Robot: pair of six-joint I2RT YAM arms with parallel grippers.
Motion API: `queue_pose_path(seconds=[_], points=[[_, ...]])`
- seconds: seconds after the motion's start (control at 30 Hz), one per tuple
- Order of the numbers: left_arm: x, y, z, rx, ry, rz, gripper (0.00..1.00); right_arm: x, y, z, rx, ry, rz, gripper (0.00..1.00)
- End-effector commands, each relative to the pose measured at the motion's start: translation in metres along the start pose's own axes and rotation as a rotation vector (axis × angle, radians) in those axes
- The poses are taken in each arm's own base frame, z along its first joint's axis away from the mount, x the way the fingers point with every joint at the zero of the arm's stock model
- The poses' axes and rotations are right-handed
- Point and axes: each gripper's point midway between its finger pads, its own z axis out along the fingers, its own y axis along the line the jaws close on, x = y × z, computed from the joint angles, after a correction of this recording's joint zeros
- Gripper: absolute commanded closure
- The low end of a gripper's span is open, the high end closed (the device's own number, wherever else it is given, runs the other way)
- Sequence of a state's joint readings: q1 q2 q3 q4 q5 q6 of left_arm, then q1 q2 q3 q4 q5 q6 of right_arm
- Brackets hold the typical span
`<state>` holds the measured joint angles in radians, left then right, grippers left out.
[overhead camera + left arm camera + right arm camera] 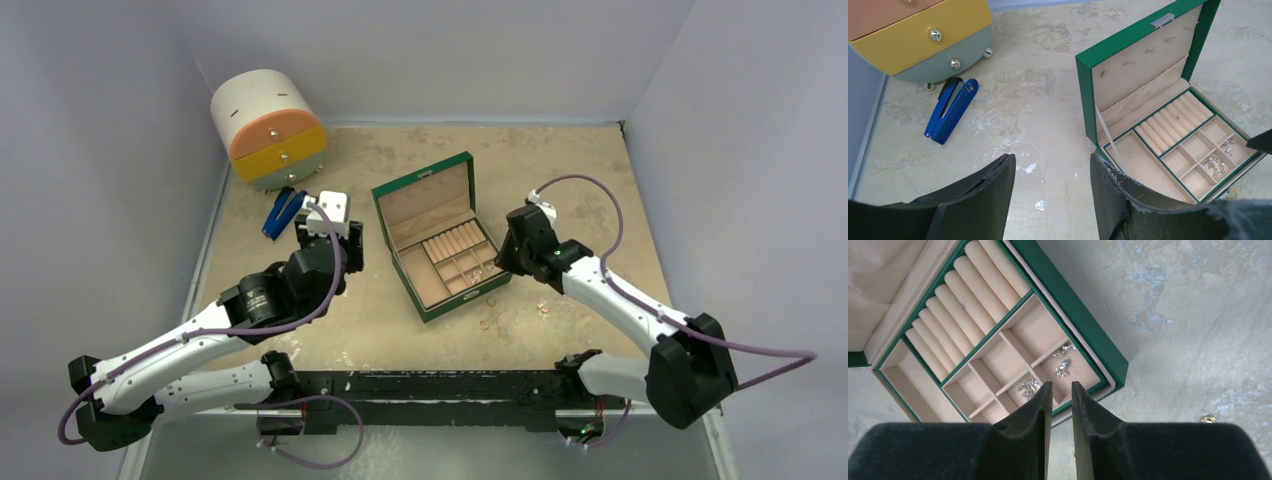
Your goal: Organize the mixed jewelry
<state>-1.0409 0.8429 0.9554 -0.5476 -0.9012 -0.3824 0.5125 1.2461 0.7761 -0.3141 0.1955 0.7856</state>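
The green box (470, 170) stands open mid-table, its beige tray divided into compartments. Small silver pieces (1063, 367) lie in two of its front compartments; they also show in the left wrist view (1215, 165). Tiny gold rings (486, 323) lie loose on the table in front of the box, another (543, 307) to the right; one gold piece (1208, 418) shows in the right wrist view. My right gripper (505, 255) hovers over the box's right corner (1061, 385), jaws a narrow gap apart, empty. My left gripper (345, 238) is left of the box (1053, 162), partly open, empty.
A blue-handled stapler-like tool (282, 212) lies on the table left of the box, also in the left wrist view (951, 110). A round chest of drawers (268, 130) in orange, yellow and pale green stands at the back left. Walls close in the table's sides.
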Motion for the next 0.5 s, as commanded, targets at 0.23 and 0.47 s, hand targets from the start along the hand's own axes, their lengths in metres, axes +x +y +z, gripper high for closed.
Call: queue_pose_path(seconds=[0.23, 0.47], points=[[-0.007, 0.002, -0.002, 0.001, -0.021, -0.023, 0.44, -0.005, -0.049, -0.042, 0.181, -0.078, 0.049, 0.76], [-0.009, 0.001, -0.003, 0.011, -0.023, -0.031, 0.44, 0.016, -0.082, -0.051, 0.259, -0.085, 0.127, 0.76]])
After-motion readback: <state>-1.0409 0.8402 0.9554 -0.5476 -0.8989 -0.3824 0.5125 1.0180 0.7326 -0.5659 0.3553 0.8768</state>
